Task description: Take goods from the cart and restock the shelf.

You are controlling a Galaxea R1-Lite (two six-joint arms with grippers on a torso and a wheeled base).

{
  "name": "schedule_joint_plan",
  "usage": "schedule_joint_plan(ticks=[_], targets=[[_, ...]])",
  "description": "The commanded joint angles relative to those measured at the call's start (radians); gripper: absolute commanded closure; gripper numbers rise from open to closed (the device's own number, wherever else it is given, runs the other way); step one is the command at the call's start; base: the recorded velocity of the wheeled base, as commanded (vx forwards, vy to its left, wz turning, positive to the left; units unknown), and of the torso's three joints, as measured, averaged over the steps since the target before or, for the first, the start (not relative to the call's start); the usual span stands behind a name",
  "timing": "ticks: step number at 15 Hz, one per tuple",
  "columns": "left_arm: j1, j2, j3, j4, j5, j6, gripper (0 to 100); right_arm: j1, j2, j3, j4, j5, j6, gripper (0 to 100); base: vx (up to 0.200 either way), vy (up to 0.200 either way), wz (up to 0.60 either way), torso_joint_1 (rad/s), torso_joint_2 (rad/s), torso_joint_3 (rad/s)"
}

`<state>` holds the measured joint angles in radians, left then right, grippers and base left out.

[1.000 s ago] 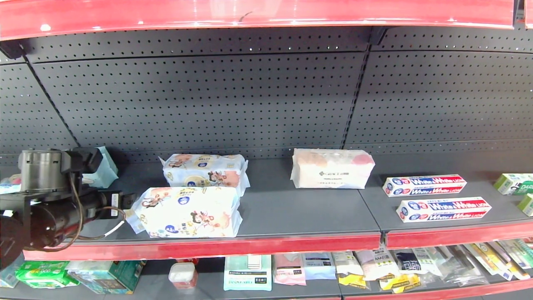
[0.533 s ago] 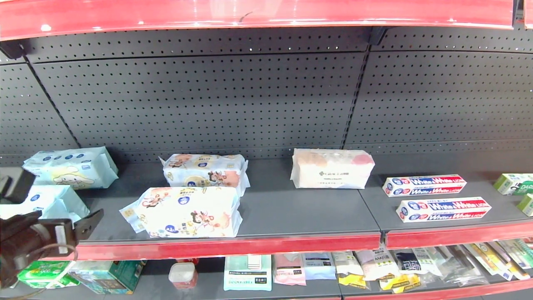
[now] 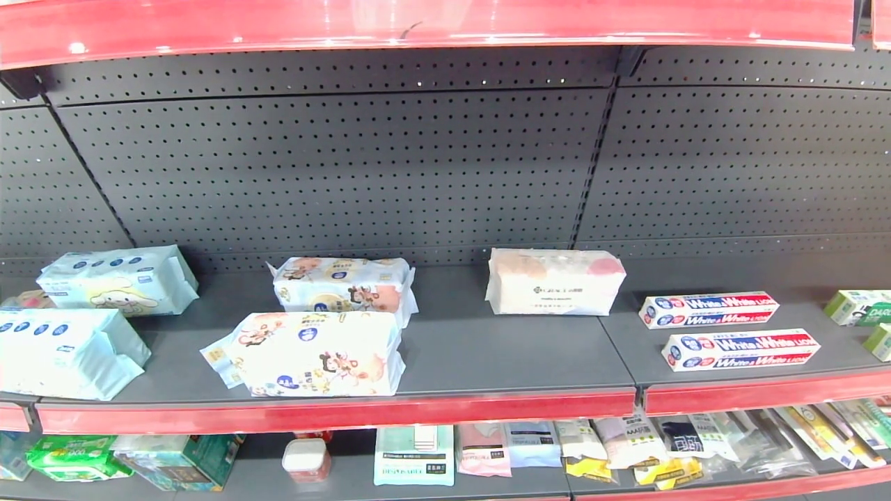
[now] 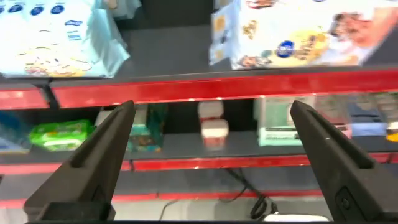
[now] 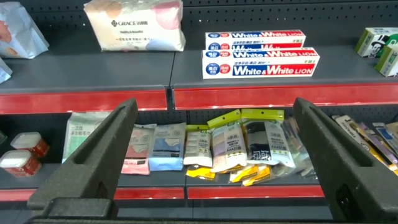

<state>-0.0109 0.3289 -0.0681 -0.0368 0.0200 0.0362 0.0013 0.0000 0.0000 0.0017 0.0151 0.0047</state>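
Two light blue tissue packs lie at the left of the grey shelf (image 3: 487, 348), one at the front (image 3: 66, 351) and one behind it (image 3: 118, 278). Two cartoon-print packs (image 3: 317, 353) (image 3: 342, 282) lie beside them, and a white and pink pack (image 3: 553, 280) sits mid-shelf. My left gripper (image 4: 212, 107) is open and holds nothing, out in front of the red shelf edge (image 4: 186, 90), below the front blue pack (image 4: 53, 37). My right gripper (image 5: 216, 102) is open too, facing the shelf below the white and pink pack (image 5: 134, 25).
Two toothpaste boxes (image 3: 708, 309) (image 3: 741, 349) and green boxes (image 3: 860, 306) lie on the right of the shelf. The lower shelf holds hanging sachets (image 5: 236, 146), small jars (image 3: 306, 459) and green packs (image 3: 69, 456). Bare shelf lies between the cartoon packs and the white and pink pack.
My left arm has drawn back from the shelf's left end and dropped out of the head view. The front light blue pack now lies uncovered there.
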Motion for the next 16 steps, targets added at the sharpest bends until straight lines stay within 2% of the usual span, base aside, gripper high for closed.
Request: schedule_joint_plan(ticks=[1, 4, 6, 7, 8, 16], targets=[[-0.031, -0.24, 0.067, 0.038, -0.017, -0.059, 0, 0.0, 0.002, 0.0, 0.0, 0.0, 0.0, 0, 0.0, 0.0, 0.0, 0.0, 0.0, 0.0], [0.011, -0.329, 0.068, 0.037, -0.018, -0.056, 0, 0.0, 0.002, 0.0, 0.0, 0.0, 0.0, 0, 0.0, 0.0, 0.0, 0.0, 0.0, 0.0], [0.012, -0.329, 0.068, 0.037, -0.014, -0.01, 0, 0.0, 0.002, 0.0, 0.0, 0.0, 0.0, 0, 0.0, 0.0, 0.0, 0.0, 0.0, 0.0], [0.011, -0.329, 0.068, 0.037, -0.012, -0.013, 0, 0.0, 0.002, 0.0, 0.0, 0.0, 0.0, 0, 0.0, 0.0, 0.0, 0.0, 0.0, 0.0], [0.011, -0.329, 0.067, 0.037, 0.005, -0.045, 0, 0.0, 0.002, 0.0, 0.0, 0.0, 0.0, 0, 0.0, 0.0, 0.0, 0.0, 0.0, 0.0], [0.012, -0.329, 0.068, 0.037, 0.012, -0.035, 0, 0.0, 0.002, 0.0, 0.0, 0.0, 0.0, 0, 0.0, 0.0, 0.0, 0.0, 0.0, 0.0]])
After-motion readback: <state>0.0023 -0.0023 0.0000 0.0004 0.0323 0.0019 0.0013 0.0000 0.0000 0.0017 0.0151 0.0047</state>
